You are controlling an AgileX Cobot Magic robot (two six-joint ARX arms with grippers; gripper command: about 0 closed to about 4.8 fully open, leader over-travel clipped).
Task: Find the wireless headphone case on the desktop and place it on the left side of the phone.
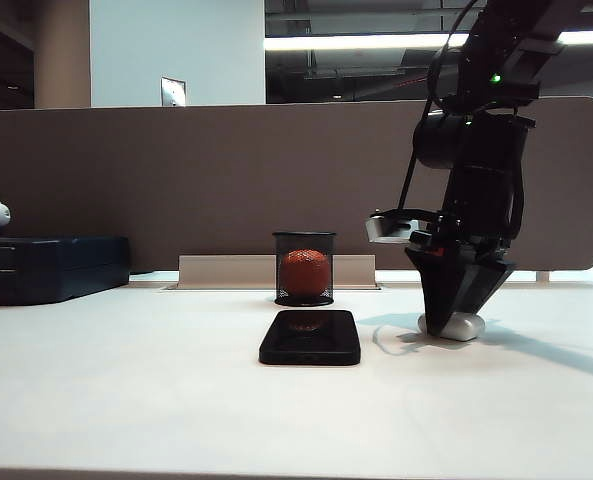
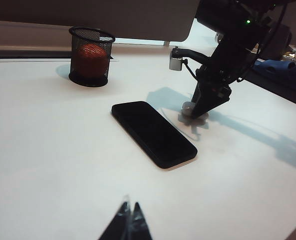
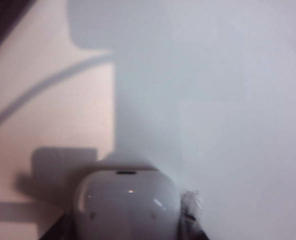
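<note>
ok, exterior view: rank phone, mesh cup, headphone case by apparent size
1. phone and mesh cup: about equal, and the phone lies nearer the camera, so unranked.
2. wireless headphone case: clearly smallest, partly hidden by the right gripper.

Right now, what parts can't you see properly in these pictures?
- Wireless headphone case: in the exterior view the right gripper covers part of it.
- Right gripper's fingers: cut off by the right wrist view's edge, blurred; firm grip unclear.
- Left gripper: only its tips show at the left wrist view's edge.
- Orange ball: inside the mesh cup, details unclear.
- Phone: seen at a slant, screen dark.
</note>
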